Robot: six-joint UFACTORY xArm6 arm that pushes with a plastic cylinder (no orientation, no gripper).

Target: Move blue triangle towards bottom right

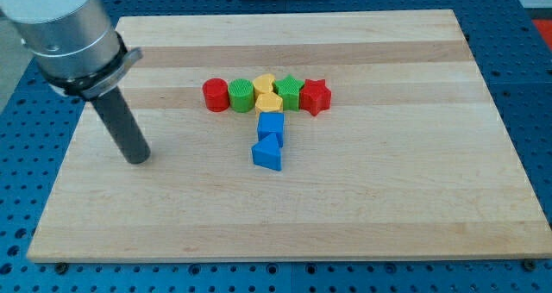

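The blue triangle (267, 153) lies near the middle of the wooden board (388, 190), just below a blue cube (271, 125) and touching it. My tip (138, 159) rests on the board far to the view's left of the blue triangle, at about the same height in the view, with a wide gap between them. Above the blue blocks stands a row: red cylinder (215, 95), green cylinder (242, 96), two yellow blocks (267, 93), green star (289, 91), red star (316, 96).
The board lies on a blue perforated table (535, 86). The arm's grey body (65, 30) fills the view's top left corner above the rod.
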